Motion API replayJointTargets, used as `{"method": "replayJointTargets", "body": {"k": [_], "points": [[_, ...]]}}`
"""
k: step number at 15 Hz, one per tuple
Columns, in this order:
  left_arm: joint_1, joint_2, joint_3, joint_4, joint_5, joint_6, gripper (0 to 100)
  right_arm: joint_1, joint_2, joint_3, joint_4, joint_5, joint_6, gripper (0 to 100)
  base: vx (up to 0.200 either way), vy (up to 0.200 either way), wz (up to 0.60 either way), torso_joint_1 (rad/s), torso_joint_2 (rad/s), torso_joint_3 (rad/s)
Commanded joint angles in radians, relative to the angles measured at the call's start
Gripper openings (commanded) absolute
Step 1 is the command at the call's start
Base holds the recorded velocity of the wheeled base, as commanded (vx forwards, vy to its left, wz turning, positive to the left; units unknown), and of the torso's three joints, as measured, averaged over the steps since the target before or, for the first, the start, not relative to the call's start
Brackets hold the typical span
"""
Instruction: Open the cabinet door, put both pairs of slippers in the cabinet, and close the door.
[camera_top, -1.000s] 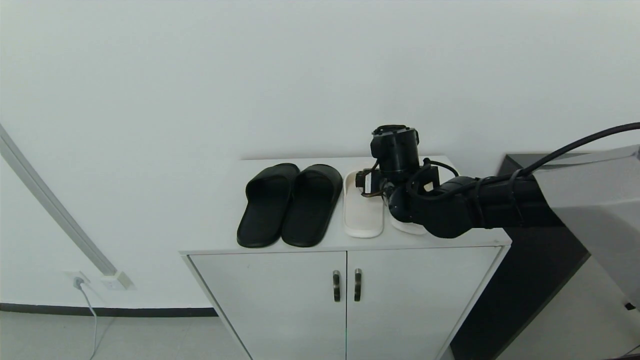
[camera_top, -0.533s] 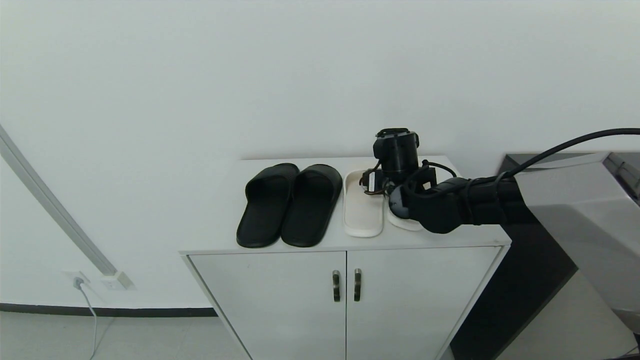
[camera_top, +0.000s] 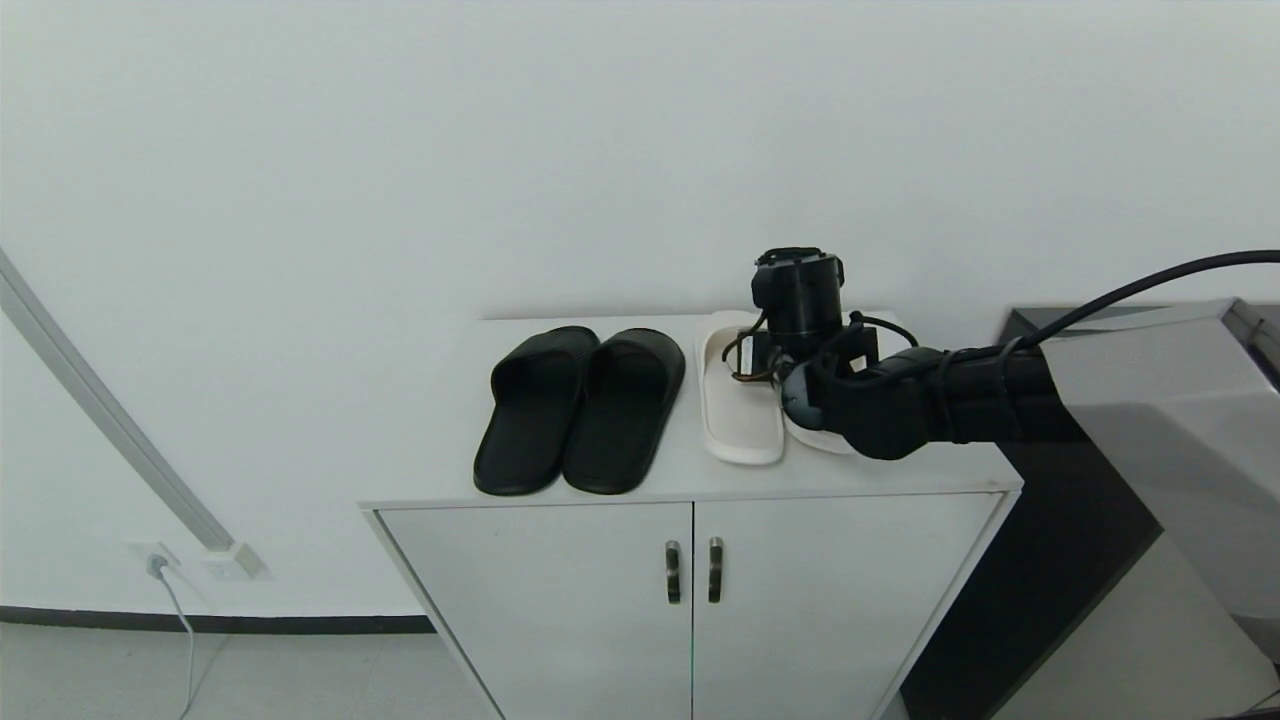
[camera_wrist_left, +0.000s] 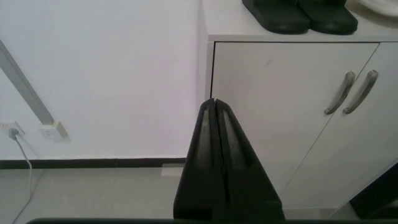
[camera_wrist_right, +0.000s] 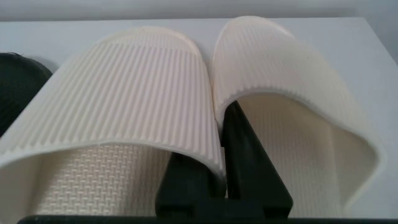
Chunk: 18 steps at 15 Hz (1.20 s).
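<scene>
A pair of white slippers (camera_top: 742, 415) lies on the right of the white cabinet's top (camera_top: 900, 475), beside a pair of black slippers (camera_top: 580, 410). My right gripper (camera_top: 770, 375) reaches down into the white pair. In the right wrist view one finger sits in each white slipper (camera_wrist_right: 124, 99), and the gripper (camera_wrist_right: 224, 165) is shut on their touching inner walls under the ribbed straps. The cabinet doors (camera_top: 560, 600) are closed, with two handles (camera_top: 694, 570) at the centre. My left gripper (camera_wrist_left: 214, 107) is shut and empty, low by the cabinet's left front corner.
A white wall stands close behind the cabinet. A dark unit (camera_top: 1060, 560) stands against the cabinet's right side. To the left are a slanted wall conduit (camera_top: 110, 420) and a socket with a cable (camera_top: 155, 565). The black slippers' heels (camera_wrist_left: 298, 15) reach the top's front edge.
My right gripper has drawn the white pair a little to the right and toward the wall, turning the left slipper. The black slippers and doors have not moved.
</scene>
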Motion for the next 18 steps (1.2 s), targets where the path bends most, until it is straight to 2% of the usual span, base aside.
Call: {"method": "replayJointTargets", "body": {"k": [1, 5, 6, 8, 11, 13, 14, 16, 18], "points": [[-0.001, 0.0, 0.0, 0.0, 0.0, 0.0, 0, 0.005, -0.055, 0.037, 0.0, 0.005, 0.0, 0, 0.0, 0.0, 0.0, 0.0, 0.0, 0.0], [0.001, 0.0, 0.0, 0.0, 0.0, 0.0, 0, 0.02, -0.21, 0.232, -0.006, 0.107, -0.009, 0, 0.0, 0.0, 0.0, 0.0, 0.0, 0.0], [0.001, 0.0, 0.0, 0.0, 0.0, 0.0, 0, 0.02, -0.21, 0.232, -0.006, 0.107, -0.009, 0, 0.0, 0.0, 0.0, 0.0, 0.0, 0.0], [-0.001, 0.0, 0.0, 0.002, 0.0, 0.001, 0, 0.026, -0.35, 0.419, -0.051, 0.222, -0.045, 0, 0.0, 0.0, 0.0, 0.0, 0.0, 0.0], [-0.001, 0.0, 0.0, 0.0, 0.0, 0.001, 0, 0.031, -0.482, 0.663, -0.215, 0.407, -0.151, 0, 0.0, 0.0, 0.0, 0.0, 0.0, 0.0], [-0.001, 0.0, 0.0, 0.0, 0.0, 0.004, 0, 0.043, -0.532, 0.758, -0.264, 0.506, -0.161, 0, 0.0, 0.0, 0.0, 0.0, 0.0, 0.0], [-0.001, 0.0, 0.0, 0.0, 0.0, 0.003, 0, 0.046, -0.568, 0.825, -0.286, 0.609, -0.158, 0, 0.0, 0.0, 0.0, 0.0, 0.0, 0.0], [0.001, 0.0, 0.0, 0.0, 0.0, 0.004, 0, 0.045, -0.625, 0.907, -0.296, 0.739, -0.155, 0, 0.0, 0.0, 0.0, 0.0, 0.0, 0.0], [-0.001, 0.0, 0.0, 0.0, 0.0, 0.003, 0, 0.045, -0.657, 0.94, -0.295, 0.773, -0.155, 0, 0.0, 0.0, 0.0, 0.0, 0.0, 0.0]]}}
